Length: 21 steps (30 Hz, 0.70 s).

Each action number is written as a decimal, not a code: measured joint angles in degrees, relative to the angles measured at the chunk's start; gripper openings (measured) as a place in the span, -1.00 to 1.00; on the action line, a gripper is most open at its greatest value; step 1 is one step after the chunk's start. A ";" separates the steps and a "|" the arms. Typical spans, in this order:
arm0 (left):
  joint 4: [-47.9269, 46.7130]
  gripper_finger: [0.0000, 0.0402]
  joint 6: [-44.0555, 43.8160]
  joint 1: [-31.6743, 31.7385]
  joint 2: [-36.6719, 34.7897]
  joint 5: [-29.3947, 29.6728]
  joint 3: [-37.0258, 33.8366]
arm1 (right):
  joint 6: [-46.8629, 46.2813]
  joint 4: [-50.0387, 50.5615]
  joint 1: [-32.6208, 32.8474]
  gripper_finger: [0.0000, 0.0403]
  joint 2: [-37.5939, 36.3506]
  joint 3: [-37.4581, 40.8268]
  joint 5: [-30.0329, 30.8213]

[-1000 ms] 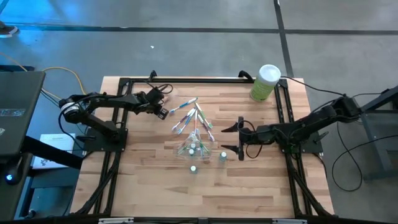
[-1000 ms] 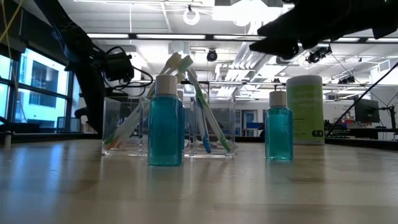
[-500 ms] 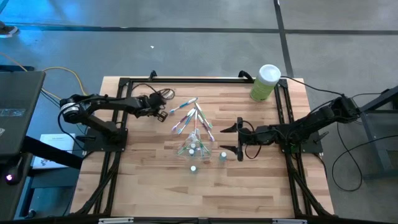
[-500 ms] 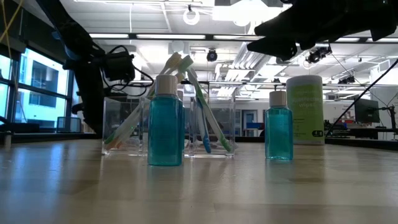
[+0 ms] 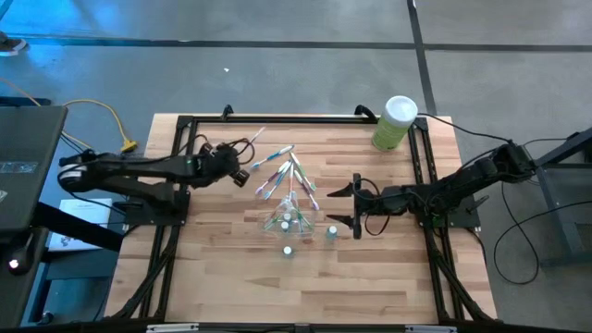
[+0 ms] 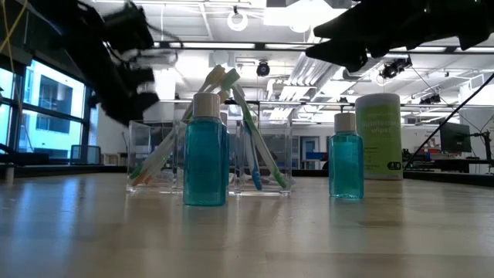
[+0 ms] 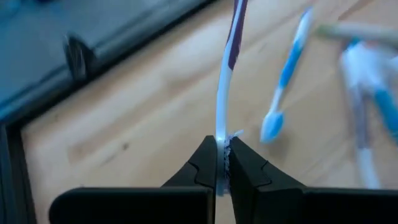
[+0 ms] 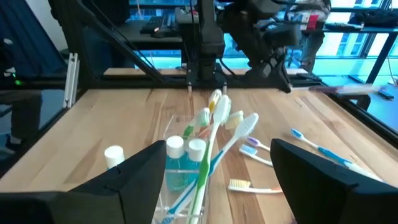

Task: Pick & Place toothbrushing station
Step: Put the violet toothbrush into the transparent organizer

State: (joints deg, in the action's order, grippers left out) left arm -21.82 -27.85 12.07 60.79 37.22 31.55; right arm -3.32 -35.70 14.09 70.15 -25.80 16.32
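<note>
Our left claw [image 7: 222,163] is closed on a white and purple toothbrush [image 7: 227,81], whose long axis runs straight out from the fingers. We hold it above the desk [image 5: 231,277]. The clear holder [image 5: 289,220] stands toward the desk's middle, on the right of this claw, with loose brushes between. Our right claw [image 5: 357,205] waits wide open beside the holder, but the left one carries the brush.

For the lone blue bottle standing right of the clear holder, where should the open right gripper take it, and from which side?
Grip the blue bottle around its straight body below the white cap. It stands upright and apart from the clear holder, with bare table to its right. The right gripper, jaws open, already sits on that side, so a level approach from the right, fingers straddling the body, looks cleanest.
</note>
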 joint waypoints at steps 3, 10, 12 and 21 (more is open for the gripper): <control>0.48 -0.96 0.12 -5.74 -5.71 4.92 0.04 | 0.01 -0.67 0.00 0.39 0.00 0.00 -0.01; 11.28 -0.96 13.03 -29.03 -13.39 25.88 0.07 | 0.02 -2.99 0.00 0.39 0.00 0.00 -0.02; 19.67 -0.96 22.75 -36.79 -12.99 33.76 0.09 | 0.01 -3.25 0.00 0.39 0.00 0.00 -0.07; 68.59 -0.96 87.99 -55.04 5.27 43.98 0.25 | -4.33 -9.38 -1.00 0.39 0.00 0.00 -12.98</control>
State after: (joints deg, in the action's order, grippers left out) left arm 46.77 60.14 -42.96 66.06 81.20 31.80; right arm -7.65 -45.08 13.08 70.15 -25.80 3.34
